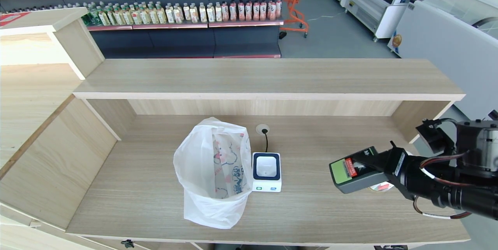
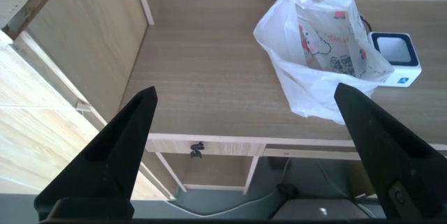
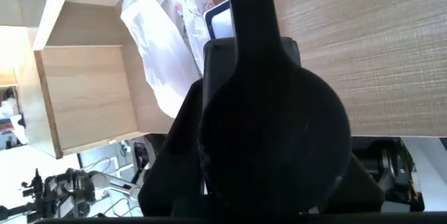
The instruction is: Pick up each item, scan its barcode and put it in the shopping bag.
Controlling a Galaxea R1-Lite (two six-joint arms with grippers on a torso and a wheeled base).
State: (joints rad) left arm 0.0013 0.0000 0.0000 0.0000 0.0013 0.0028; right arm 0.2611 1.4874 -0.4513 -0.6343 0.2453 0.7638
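A white plastic shopping bag (image 1: 212, 172) stands open mid-counter. Touching its right side is a white and blue scanner (image 1: 266, 171), window up. My right gripper (image 1: 369, 169) hangs above the counter's right part, shut on a dark container (image 1: 350, 172) with a green and red label facing up. In the right wrist view that container (image 3: 272, 133) hides the fingers, with the bag (image 3: 164, 35) and scanner (image 3: 218, 21) beyond. My left gripper (image 2: 244, 161) is open and holds nothing, above the counter's front edge, with the bag (image 2: 314, 77) and scanner (image 2: 396, 53) ahead.
A small round white and red thing (image 1: 382, 186) lies on the counter under my right gripper. A raised shelf (image 1: 268, 76) runs along the back, with wooden side walls left and right. The scanner's cable runs to a hole (image 1: 262, 128) behind it.
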